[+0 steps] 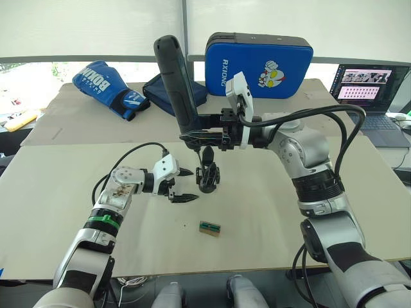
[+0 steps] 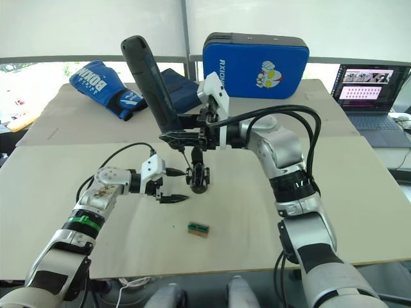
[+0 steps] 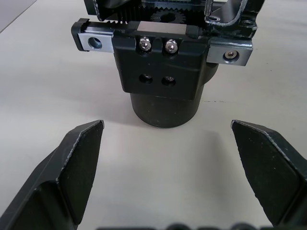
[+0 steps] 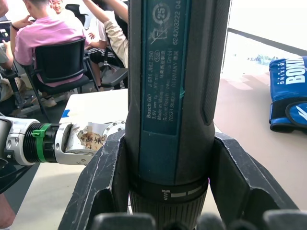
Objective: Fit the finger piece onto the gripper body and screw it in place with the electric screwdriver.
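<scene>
The gripper body [image 1: 208, 174] stands upright on its round base near the middle of the pale beige tabletop [image 1: 64, 212], its linkage frame and one pointed finger rising from it. In the left wrist view its black front plate carries two bright screws above two empty holes. Directly above it, the electric screwdriver [image 1: 178, 83] is held tilted, its thick end leaning up and toward the robot's left, with the thin bit pointing down at the top of the gripper body; whether the bit touches cannot be told. The right end effector [image 1: 204, 136] is clamped around the lower part of the screwdriver, one black finger on each side of the barrel. The left end effector [image 1: 182, 185] hovers just beside the gripper body on the robot's left, its two fingers spread apart and holding nothing, the base facing the gap between them.

Nearer the robot, a small green-topped block [image 1: 210, 228] lies alone on the tabletop. At the far side lie a blue boxing glove [image 1: 106, 86], a dark blue bag [image 1: 164, 93] and a blue strike pad [image 1: 260, 63] propped upright. An open laptop [image 1: 372, 96] sits at the far right. Behind is a bright white window blind [image 1: 83, 25]. The right wrist view shows people seated on black chairs [image 4: 60, 64] in the room.
</scene>
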